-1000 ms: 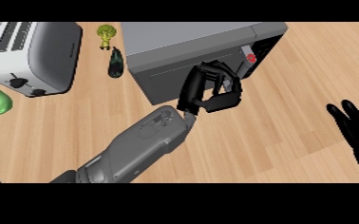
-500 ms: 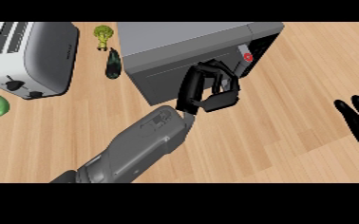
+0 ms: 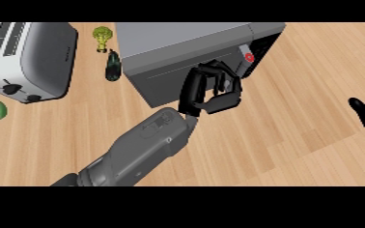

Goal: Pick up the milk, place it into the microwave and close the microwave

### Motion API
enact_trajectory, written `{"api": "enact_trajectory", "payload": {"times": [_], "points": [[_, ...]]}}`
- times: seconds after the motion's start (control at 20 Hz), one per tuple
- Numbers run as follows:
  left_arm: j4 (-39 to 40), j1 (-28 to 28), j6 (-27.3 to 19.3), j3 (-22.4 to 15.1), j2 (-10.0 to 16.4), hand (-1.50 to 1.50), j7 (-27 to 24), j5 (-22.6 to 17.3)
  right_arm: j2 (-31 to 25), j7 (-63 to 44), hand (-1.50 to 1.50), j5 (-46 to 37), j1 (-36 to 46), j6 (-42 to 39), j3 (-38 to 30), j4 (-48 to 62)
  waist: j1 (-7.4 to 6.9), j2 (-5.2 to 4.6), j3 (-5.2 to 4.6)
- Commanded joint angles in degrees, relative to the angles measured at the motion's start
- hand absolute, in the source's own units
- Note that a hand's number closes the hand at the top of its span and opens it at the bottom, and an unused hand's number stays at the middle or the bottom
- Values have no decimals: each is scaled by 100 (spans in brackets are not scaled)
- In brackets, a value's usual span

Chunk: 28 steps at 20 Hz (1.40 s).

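Note:
The grey microwave [image 3: 182, 41] stands at the back middle of the wooden counter, its grey door [image 3: 167, 75] facing me and looking shut or nearly shut. A grey handle with a red end [image 3: 249, 57] sits at the door's right. My left hand [image 3: 211, 91] is against the door's right part, fingers curled, with nothing visible inside them. No milk shows anywhere in the head view. Of my right hand [image 3: 355, 108], only a black finger shows, pointing up at the right edge.
A white and grey toaster [image 3: 35, 60] stands at the far left. Between it and the microwave lie a small yellow-green vegetable [image 3: 103, 35] and a dark oblong vegetable [image 3: 113, 66]. A green object [image 3: 1, 110] peeks in at the left edge.
The whole scene has drifted slightly left in the view. My right hand has slid almost out at the right edge. The left hand stays at the microwave door.

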State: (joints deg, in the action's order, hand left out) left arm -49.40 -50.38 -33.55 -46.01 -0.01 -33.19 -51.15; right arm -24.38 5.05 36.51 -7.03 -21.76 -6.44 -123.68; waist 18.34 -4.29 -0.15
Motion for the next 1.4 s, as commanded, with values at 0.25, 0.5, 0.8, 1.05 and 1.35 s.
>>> {"api": "enact_trajectory", "payload": {"times": [0.25,0.5,0.8,1.05,1.35], "points": [[605,-461,117,212,1,150,-134,-255,-140,-156,-150,277,130,57,-162,-30,52,-88,3],[622,-487,68,171,1,150,-235,-393,-236,-241,-150,396,175,59,-249,15,110,-101,11],[680,-422,89,85,1,150,-400,-491,-363,-333,-150,601,311,93,-391,2,111,-122,7],[726,-516,52,69,1,150,-473,-578,-445,-388,-150,834,325,-73,-340,-27,130,-109,22],[753,-499,68,-10,1,150,-591,-715,-600,-513,-150,1137,390,-212,-319,-68,141,-105,15]]}}
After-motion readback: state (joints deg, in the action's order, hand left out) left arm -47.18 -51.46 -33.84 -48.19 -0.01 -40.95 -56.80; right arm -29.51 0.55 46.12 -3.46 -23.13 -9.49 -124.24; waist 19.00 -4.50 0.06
